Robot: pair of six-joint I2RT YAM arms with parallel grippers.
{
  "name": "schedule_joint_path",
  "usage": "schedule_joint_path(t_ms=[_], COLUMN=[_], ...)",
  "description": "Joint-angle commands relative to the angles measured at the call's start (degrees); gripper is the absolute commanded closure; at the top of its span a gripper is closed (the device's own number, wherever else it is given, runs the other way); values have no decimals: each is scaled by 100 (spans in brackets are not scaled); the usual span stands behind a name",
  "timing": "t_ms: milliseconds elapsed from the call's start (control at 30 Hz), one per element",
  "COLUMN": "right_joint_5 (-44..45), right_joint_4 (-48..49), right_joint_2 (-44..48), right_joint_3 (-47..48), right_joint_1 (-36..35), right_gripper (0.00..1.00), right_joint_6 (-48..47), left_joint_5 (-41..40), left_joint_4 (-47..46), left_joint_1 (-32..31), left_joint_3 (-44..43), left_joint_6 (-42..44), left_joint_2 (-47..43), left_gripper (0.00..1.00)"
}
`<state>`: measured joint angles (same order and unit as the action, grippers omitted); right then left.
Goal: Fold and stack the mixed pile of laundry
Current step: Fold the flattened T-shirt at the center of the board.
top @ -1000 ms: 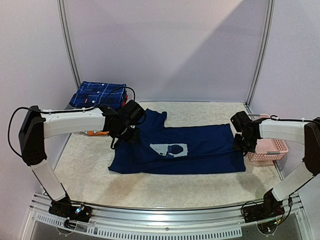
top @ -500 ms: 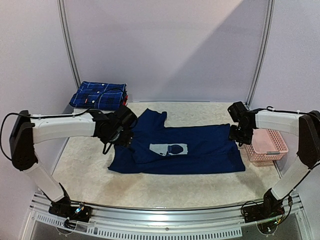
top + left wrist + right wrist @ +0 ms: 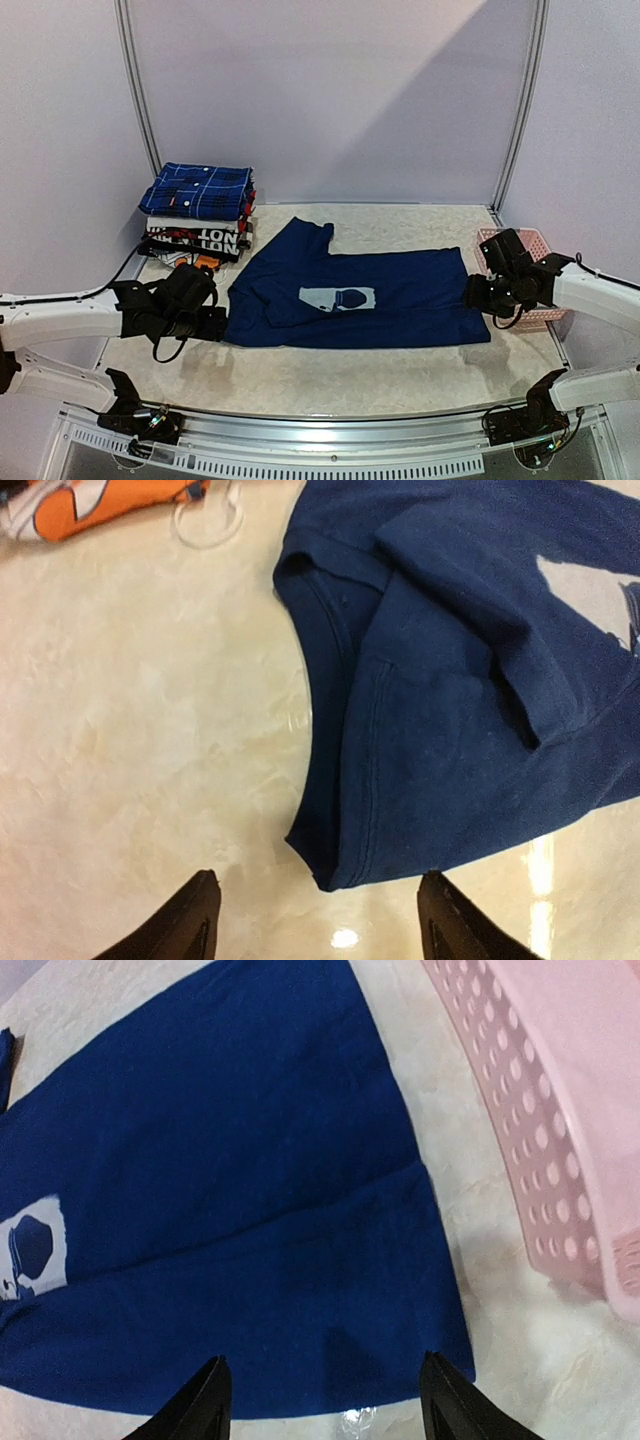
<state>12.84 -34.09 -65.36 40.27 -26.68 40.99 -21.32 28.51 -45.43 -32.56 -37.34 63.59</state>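
Left gripper backed to 9 o'clock of navy T-shirt, right gripper to 3; we saw both released.

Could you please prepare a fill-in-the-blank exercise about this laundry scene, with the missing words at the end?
1. The navy T-shirt lies with its pale print facing ____.
2. The plaid shirt rests on ____ of the folded garments.
3. The pink basket stands on the robot's ____ side.
4. The left fingers and right fingers are both ____, gripping nothing.
Missing words: up; top; right; open.
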Motion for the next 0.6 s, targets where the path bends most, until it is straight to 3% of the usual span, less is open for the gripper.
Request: schedule_joint_path(t_ms=[0,233,400,467,567], right_joint_5=[-407,-373,-396,-385,-326], right_joint_4=[218,243,424,444,447], right_joint_2=[338,403,212,115,-5], right_joint_3=[-384,-629,-779,-799,-835], right_joint_1=[-215,-301,-300,-303,-303], right_gripper=[36,36,37,38,38], right_joint_6=[236,341,392,404,439], left_joint_5=[623,629,279,221,-56], left_joint_4=[-698,-1279,-1541,-1566,-1237], left_joint_1=[-54,-49,9,33,55], left_joint_3=[489,518,486,407,161], left_joint_6=[-252,-108,41,117,192], left_joint_2=[-5,592,1046,1184,1166], left_gripper=[35,49,78,98,100])
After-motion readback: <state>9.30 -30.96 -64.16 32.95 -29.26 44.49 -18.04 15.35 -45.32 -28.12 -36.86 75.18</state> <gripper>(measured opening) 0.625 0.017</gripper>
